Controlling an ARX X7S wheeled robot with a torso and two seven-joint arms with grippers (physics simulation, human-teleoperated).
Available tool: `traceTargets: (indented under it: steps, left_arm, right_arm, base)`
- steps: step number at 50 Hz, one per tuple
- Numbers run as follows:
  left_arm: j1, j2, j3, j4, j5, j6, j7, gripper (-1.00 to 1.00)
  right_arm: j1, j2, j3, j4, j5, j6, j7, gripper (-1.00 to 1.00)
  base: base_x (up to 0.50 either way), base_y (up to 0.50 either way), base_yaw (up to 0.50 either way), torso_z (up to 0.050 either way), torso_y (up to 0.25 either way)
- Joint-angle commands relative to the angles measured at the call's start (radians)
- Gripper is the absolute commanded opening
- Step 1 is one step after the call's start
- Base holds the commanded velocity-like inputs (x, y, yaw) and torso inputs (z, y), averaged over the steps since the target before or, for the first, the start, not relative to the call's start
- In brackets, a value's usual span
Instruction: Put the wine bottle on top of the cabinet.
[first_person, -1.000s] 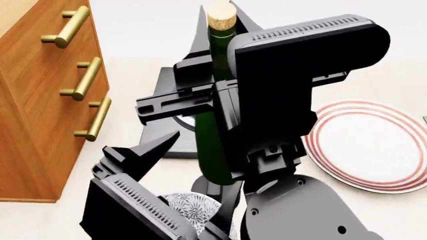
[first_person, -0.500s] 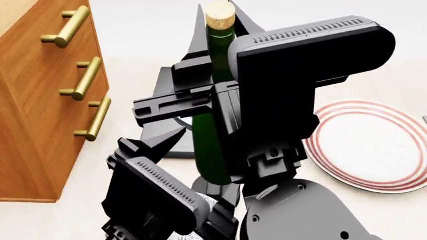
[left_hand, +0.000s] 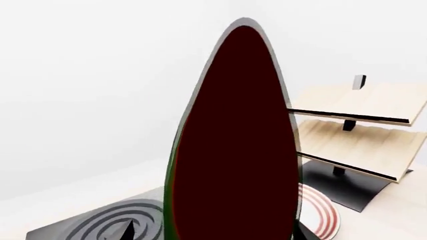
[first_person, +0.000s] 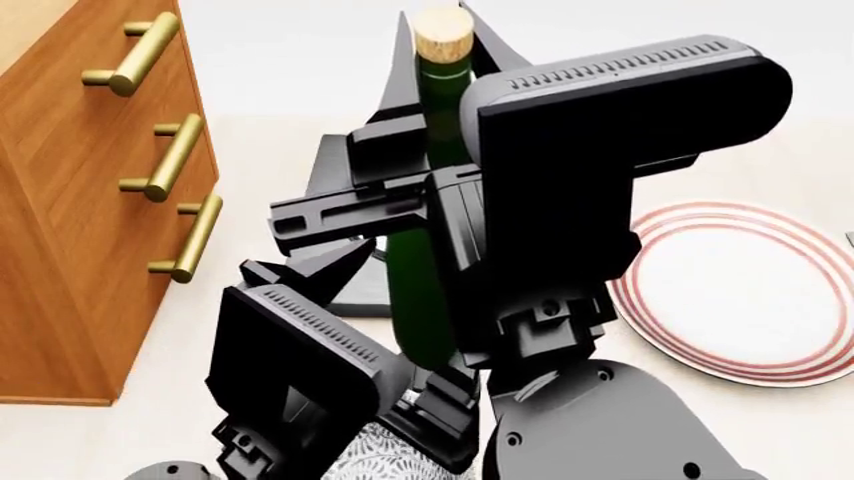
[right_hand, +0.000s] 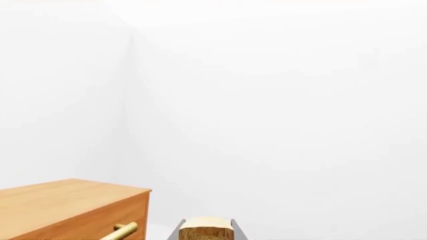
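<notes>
Right hand (first_person: 424, 150) still grips the wine bottle (first_person: 416, 300); left hand (first_person: 314, 280), spread uncertain, has risen beside it.

Bright flat even light; sharp renders, faint shadows.

no readable text, labels or numbers anywhere

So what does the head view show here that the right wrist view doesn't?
Only the head view shows both arms, the right pincer around the bottle's green body, the left pincer below it, the striped plate and the cabinet's three handles. The right wrist view shows more of the cabinet's flat top. Both share the cork and the cabinet.
</notes>
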Motion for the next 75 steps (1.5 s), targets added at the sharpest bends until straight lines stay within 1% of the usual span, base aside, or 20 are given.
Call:
traceTargets:
  steps: [1, 2, 22, 23, 42, 48, 51, 52, 56, 60, 67, 71, 75]
  left_arm:
    - [-0.008, -0.015, 0.018, -0.017, -0.022, 0.021, -0.024, 1.0]
    - [-0.009, -0.017, 0.019, -0.016, -0.021, 0.022, -0.029, -1.0]
    - [-0.01, -0.039, 0.039, -0.039, -0.044, 0.061, -0.051, -1.0]
    - [-0.011, -0.039, 0.038, -0.041, -0.046, 0.064, -0.052, -1.0]
    - [-0.032, -0.051, 0.05, -0.039, -0.071, 0.064, -0.076, -1.0]
    - [-0.043, -0.059, 0.041, -0.043, -0.079, 0.064, -0.086, -1.0]
    - [-0.054, -0.064, 0.038, -0.043, -0.081, 0.056, -0.091, -1.0]
    - [-0.056, -0.066, 0.041, -0.044, -0.08, 0.055, -0.091, -1.0]
    - [-0.069, -0.079, 0.038, -0.08, -0.071, 0.06, -0.093, -1.0]
    - [-0.069, -0.094, 0.019, -0.112, -0.072, 0.079, -0.096, -1.0]
    - [-0.073, -0.13, 0.009, -0.109, -0.063, 0.061, -0.109, -1.0]
    - [-0.077, -0.143, -0.003, -0.096, -0.066, 0.049, -0.12, -1.0]
    - [-0.086, -0.165, -0.022, -0.074, -0.072, 0.033, -0.129, -1.0]
  right_arm:
    - [-0.001, 0.007, 0.003, -0.005, -0.016, -0.011, 0.0, -1.0]
    - [-0.001, 0.007, 0.003, -0.005, -0.015, -0.011, 0.0, -1.0]
    - [-0.01, 0.019, -0.024, 0.005, -0.02, -0.037, 0.006, -1.0]
    - [-0.014, 0.022, -0.03, 0.006, -0.029, -0.047, 0.005, 1.0]
    - [-0.049, 0.032, -0.041, -0.003, -0.02, -0.072, 0.013, 1.0]
    - [-0.088, 0.041, 0.008, -0.092, 0.027, -0.044, 0.046, 1.0]
    - [-0.17, 0.061, 0.011, -0.16, 0.021, -0.082, 0.049, 1.0]
    - [-0.2, 0.051, 0.05, -0.18, 0.07, -0.095, 0.042, 1.0]
    - [-0.237, 0.074, 0.081, -0.24, 0.093, -0.088, 0.068, 1.0]
    - [-0.357, 0.106, 0.084, -0.24, 0.046, -0.18, 0.042, 1.0]
    - [-0.482, 0.136, 0.109, -0.28, 0.033, -0.25, 0.048, 1.0]
    - [-0.519, 0.147, 0.096, -0.287, 0.014, -0.277, 0.051, 1.0]
    - [-0.599, 0.15, 0.094, -0.27, -0.02, -0.347, 0.042, 1.0]
  base:
    - [0.0, 0.0, 0.0, 0.0, 0.0]
    - [0.0, 0.0, 0.0, 0.0, 0.0]
    - [0.0, 0.0, 0.0, 0.0, 0.001]
    - [0.0, 0.0, 0.0, 0.0, 0.0]
    - [0.0, 0.0, 0.0, 0.001, 0.001]
    - [0.0, 0.0, 0.0, 0.0, 0.0]
    - [0.0, 0.0, 0.0, 0.0, 0.0]
    - [0.0, 0.0, 0.0, 0.0, 0.0]
    - [0.0, 0.0, 0.0, 0.0, 0.0]
    - [0.0, 0.0, 0.0, 0.0, 0.003]
    - [0.0, 0.0, 0.0, 0.0, 0.0]
    - [0.0, 0.0, 0.0, 0.0, 0.0]
    - [0.0, 0.0, 0.0, 0.0, 0.002]
